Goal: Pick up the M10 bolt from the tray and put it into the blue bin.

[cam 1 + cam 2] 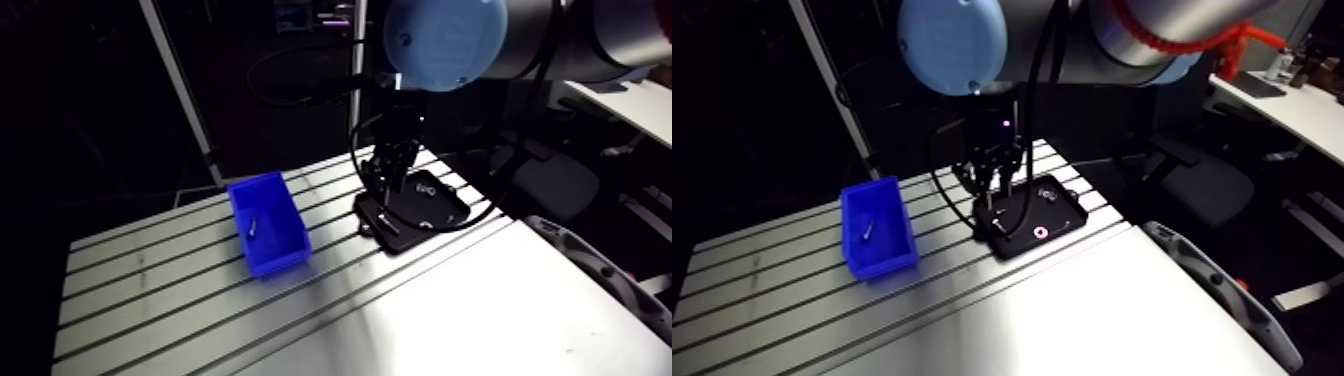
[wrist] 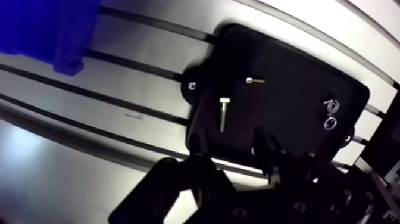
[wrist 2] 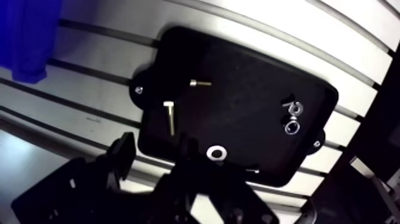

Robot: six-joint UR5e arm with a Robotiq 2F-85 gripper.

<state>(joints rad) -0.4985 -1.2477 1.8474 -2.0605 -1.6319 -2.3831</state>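
Fingers (image 3: 124, 154) of the Robotiq gripper (image 2: 232, 149) stand spread and empty, low over the black tray (image 2: 286, 89) on the slotted aluminium table (image 1: 150, 290). The M10 bolt (image 2: 222, 113) lies flat in the tray just ahead of the fingertips, head pointing away from them, with a shorter screw (image 2: 255, 80) near it and a washer (image 3: 215, 153) and two small rings (image 2: 329, 113) elsewhere in the tray. The blue bin (image 1: 268, 222) sits beside the tray, apart from it, with a small metal part (image 1: 254, 226) inside.

A blue bin (image 1: 268, 222) near a black tray (image 1: 440, 206) on the slotted table (image 1: 150, 300), the tool (image 1: 388, 192) just above the tray.
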